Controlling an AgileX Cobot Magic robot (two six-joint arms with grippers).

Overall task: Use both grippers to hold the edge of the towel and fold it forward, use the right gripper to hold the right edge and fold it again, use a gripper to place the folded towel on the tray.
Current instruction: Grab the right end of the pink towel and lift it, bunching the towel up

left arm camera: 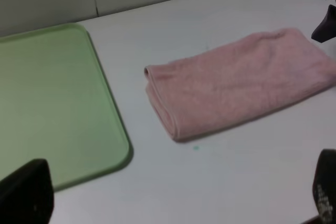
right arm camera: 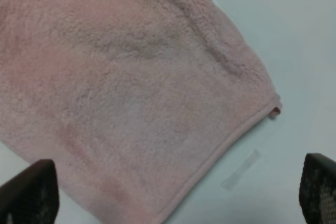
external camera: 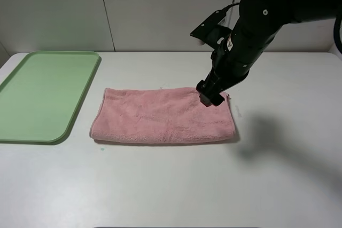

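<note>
The pink towel (external camera: 163, 115) lies folded once as a long rectangle in the middle of the white table. It also shows in the left wrist view (left arm camera: 241, 82) and the right wrist view (right arm camera: 121, 77). My right gripper (external camera: 211, 99) hovers over the towel's far right corner, open and empty (right arm camera: 176, 203). Its fingers (right arm camera: 31, 190) are spread wide above the towel's edge. My left gripper (left arm camera: 176, 198) is open and empty, back from the towel's left end, and out of the exterior view. The green tray (external camera: 43, 92) sits empty at the left (left arm camera: 52, 98).
The white table (external camera: 214, 185) stands against a grey panelled wall. A small strip of clear tape (right arm camera: 240, 170) lies on the table by the towel's right corner. A tiny green speck (left arm camera: 196, 148) lies near the towel's front left corner.
</note>
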